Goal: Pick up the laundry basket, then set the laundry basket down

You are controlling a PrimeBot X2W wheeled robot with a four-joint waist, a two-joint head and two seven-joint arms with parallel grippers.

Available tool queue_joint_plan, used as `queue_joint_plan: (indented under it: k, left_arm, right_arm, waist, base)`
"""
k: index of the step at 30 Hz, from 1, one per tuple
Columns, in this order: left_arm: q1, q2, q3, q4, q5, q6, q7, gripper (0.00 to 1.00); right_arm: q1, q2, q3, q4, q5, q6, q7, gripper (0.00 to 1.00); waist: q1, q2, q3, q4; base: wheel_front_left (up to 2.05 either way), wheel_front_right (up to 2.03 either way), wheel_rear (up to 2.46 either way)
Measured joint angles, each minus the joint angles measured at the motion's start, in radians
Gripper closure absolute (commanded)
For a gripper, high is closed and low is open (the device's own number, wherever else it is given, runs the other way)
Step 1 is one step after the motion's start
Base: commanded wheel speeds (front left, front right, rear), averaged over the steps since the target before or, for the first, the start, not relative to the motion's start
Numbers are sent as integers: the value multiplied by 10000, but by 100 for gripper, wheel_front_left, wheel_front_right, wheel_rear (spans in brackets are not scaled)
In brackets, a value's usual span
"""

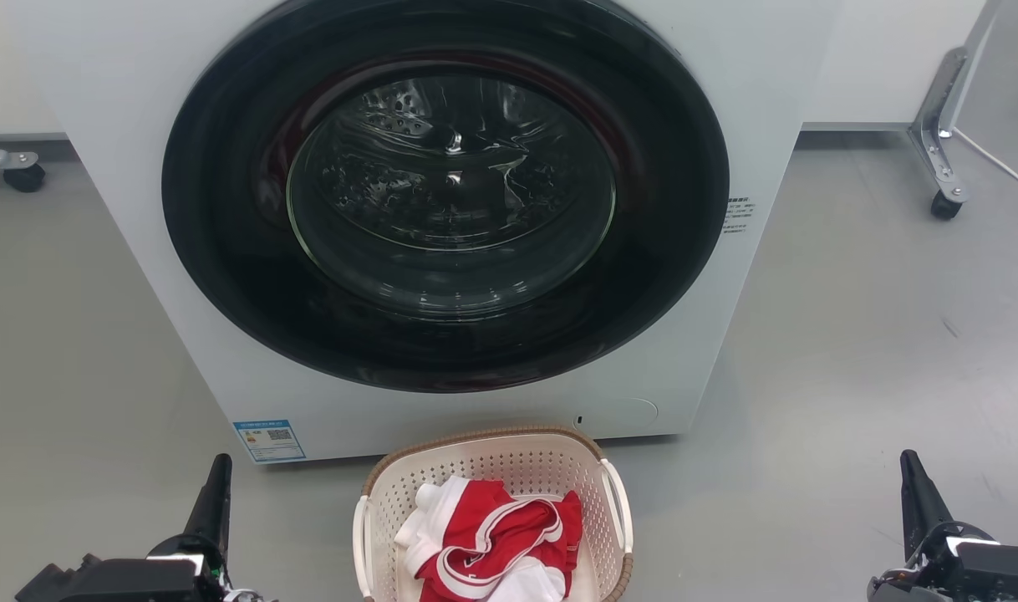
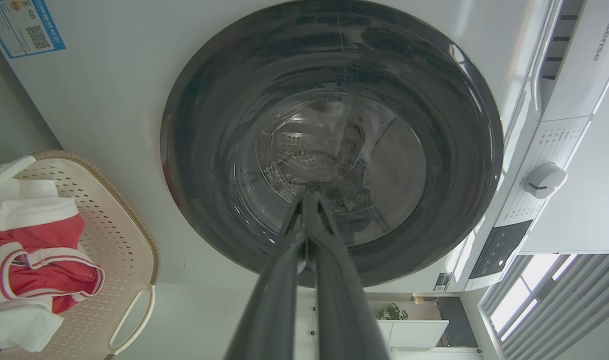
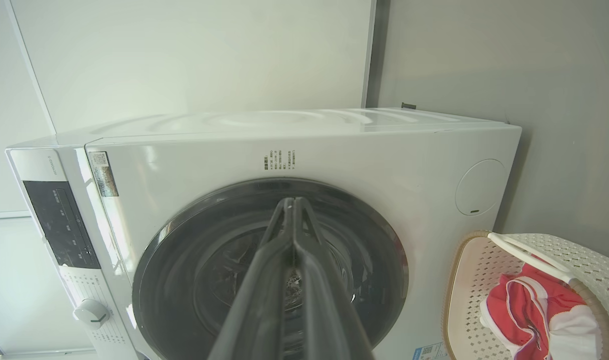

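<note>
Both arms' jaws closed, empty; laundry basket [image 1: 492, 456] runs lengthwise along washing machine's front.

Bottom edge cuts off the laundry basket [image 1: 509, 466]; the blue label [image 1: 268, 441] is unreadable.

Head view looks down, close, at the washing machine [image 1: 141, 251] front; both wrist views face that machine from low either side, all sharing the laundry basket [image 1: 509, 456].
</note>
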Motion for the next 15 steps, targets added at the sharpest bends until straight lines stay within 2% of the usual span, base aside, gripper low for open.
queue_joint_plan:
  k: [15]
  left_arm:
    - [0,0,0,2,-2,0,0,100]
  right_arm:
    - [0,0,0,0,0,0,0,100]
  waist:
    - [0,0,0,0]
  base:
    - [0,0,0]
